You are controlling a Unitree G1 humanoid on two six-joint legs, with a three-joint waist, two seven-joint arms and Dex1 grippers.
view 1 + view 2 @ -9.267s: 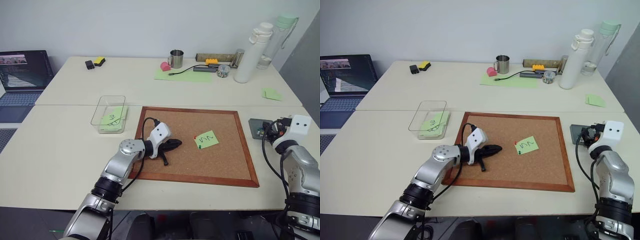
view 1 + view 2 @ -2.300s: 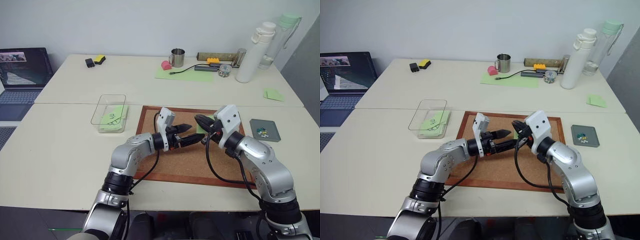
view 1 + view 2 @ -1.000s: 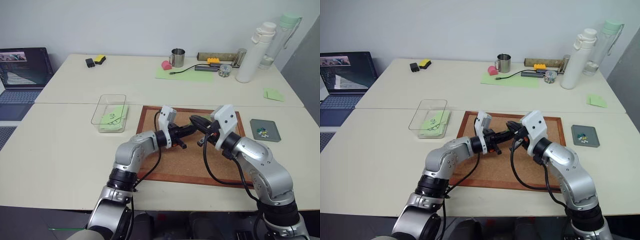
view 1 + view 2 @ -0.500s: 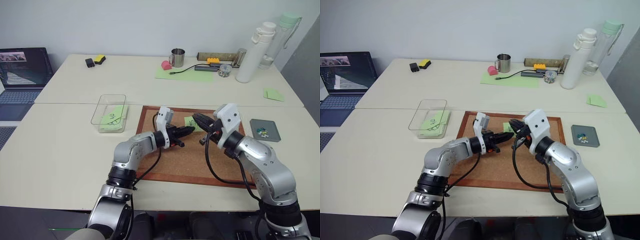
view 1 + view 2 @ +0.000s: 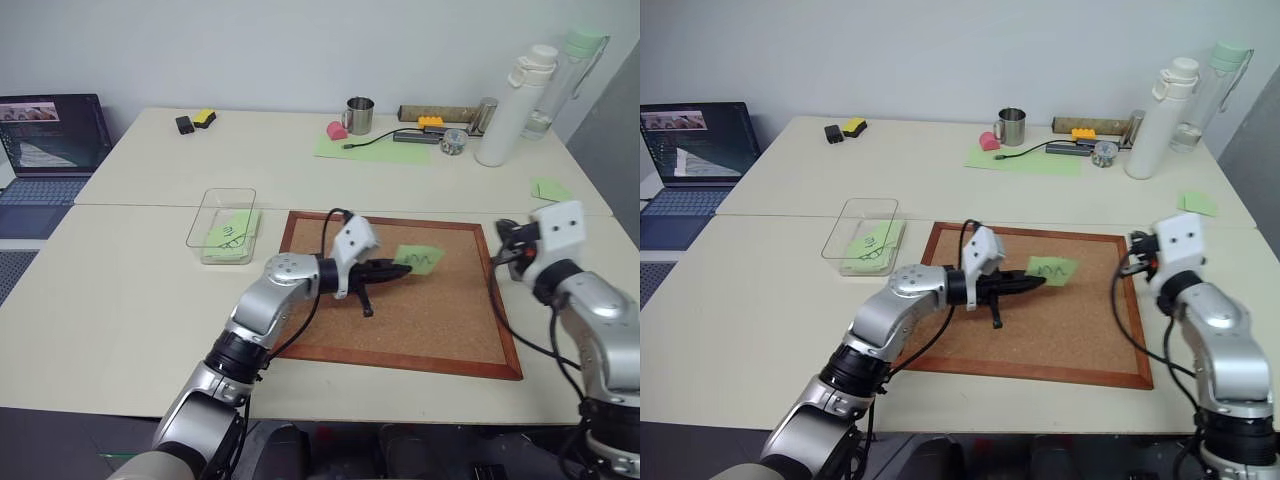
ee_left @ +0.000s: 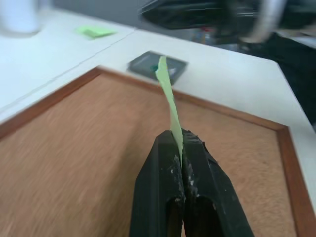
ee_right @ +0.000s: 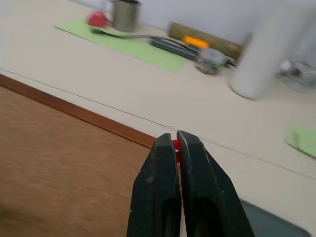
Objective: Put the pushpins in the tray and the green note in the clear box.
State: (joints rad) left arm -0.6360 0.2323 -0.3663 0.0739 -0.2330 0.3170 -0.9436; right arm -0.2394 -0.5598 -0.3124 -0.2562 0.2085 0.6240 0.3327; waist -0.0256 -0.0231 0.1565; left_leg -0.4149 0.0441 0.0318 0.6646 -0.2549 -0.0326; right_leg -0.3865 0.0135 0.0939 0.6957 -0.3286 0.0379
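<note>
Pinching the green note [image 5: 418, 259] edge-on at frame centre over the corkboard [image 5: 430, 330], the left hand [image 5: 398, 270] is clamped shut, while the right wrist view reveals a red pushpin [image 7: 176, 144] nipped in the closed right hand [image 7: 177, 140], near the tray [image 6: 157, 65].

Bright, even indoor light falls from overhead, leaving only soft, faint shadows on the pale table [image 5: 150, 300]. No strong glare. The head views are sharp except for the blurred right arm. Both wrist views are blurred, their far backgrounds smeared and out of focus.
</note>
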